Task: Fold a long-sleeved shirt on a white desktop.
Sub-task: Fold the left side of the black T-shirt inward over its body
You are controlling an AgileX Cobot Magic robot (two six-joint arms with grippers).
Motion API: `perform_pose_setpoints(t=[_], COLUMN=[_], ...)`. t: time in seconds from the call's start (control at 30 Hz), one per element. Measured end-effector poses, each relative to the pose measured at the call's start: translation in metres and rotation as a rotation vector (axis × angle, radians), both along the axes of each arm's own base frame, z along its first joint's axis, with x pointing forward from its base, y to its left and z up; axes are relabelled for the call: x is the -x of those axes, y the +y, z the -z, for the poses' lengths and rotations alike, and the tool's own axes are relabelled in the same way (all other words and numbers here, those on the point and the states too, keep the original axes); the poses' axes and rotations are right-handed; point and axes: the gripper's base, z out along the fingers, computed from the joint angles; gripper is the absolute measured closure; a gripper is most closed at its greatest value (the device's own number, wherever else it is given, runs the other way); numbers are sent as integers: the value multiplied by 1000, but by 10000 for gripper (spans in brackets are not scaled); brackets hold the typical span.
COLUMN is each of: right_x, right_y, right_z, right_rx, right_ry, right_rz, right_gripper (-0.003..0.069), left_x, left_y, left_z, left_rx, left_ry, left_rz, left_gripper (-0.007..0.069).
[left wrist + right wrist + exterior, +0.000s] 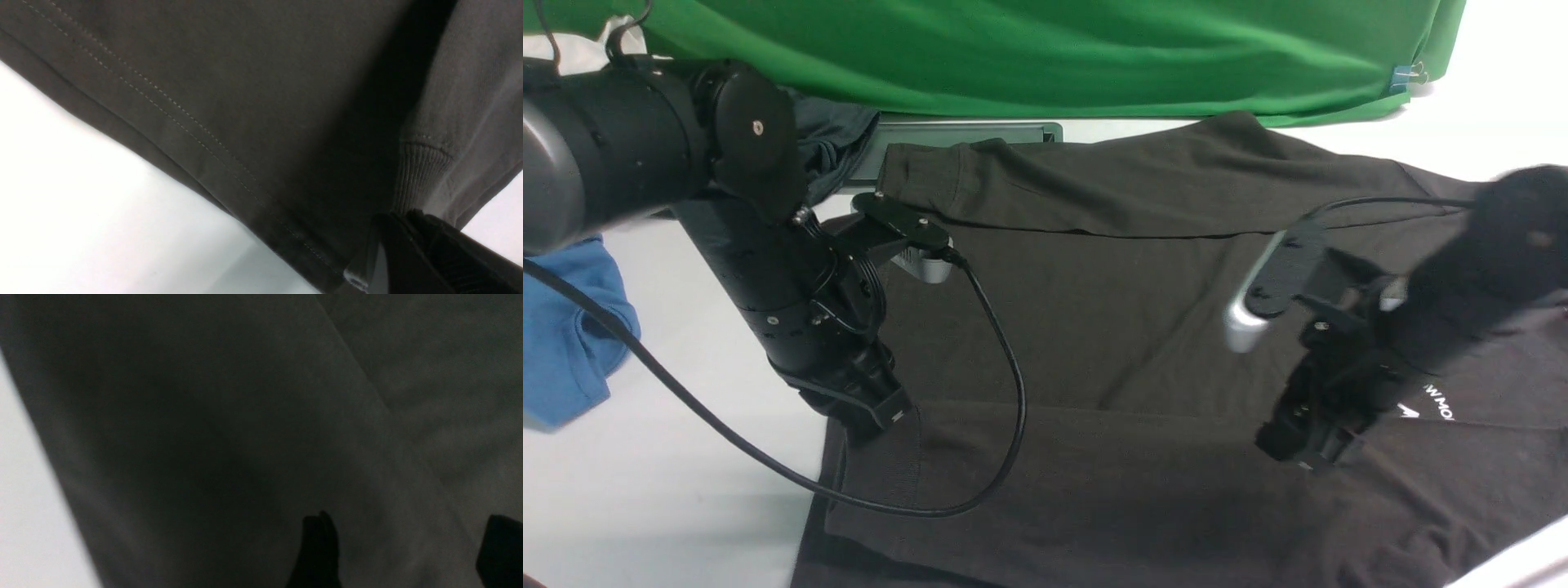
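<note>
Where green backdrop (1094, 49) ends, white desktop (645, 506) bears shirt (1135, 286)

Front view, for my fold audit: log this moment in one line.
left hand: shut on cuff of dark brownish-black knit shirt | right hand: open over shirt

A long-sleeved shirt (1111, 327), dark brownish-black knit, lies spread on the white desk (686, 490) from the middle to the right edge of the front view. One sleeve (1094, 196) is laid across its far part, running left to right. The near part is the other sleeve, its cuff at the left end held up by the left hand. A small white print (1437, 406), partly hidden, sits at the right. In the left wrist view a ribbed cuff (421, 171) is held above the body cloth beside the double-stitched hem.
</note>
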Motion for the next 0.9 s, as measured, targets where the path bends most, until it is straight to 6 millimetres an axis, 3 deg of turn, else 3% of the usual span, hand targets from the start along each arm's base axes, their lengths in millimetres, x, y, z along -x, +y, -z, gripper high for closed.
perform_pose_setpoints(t=[0.13, 0.4, 0.63, 0.9], right_x=[-18, -26, -31, -31], right_y=[7, 10, 12, 12], right_z=[19, 31, 33, 33], right_rx=[29, 48, 52, 55], right_ry=[16, -10, -52, -56], right_rz=[-74, -150, -184, -203], right_gripper=[176, 176, 180, 255], left_x=[0, 2, 6, 7], left_y=[0, 1, 1, 0], left_z=[0, -8, -18, -18], left_rx=[0, 9, 28, 34], left_ry=[0, -35, -63, -49], left_rz=[0, -1, -5, -7], left_gripper=[594, 594, 594, 594])
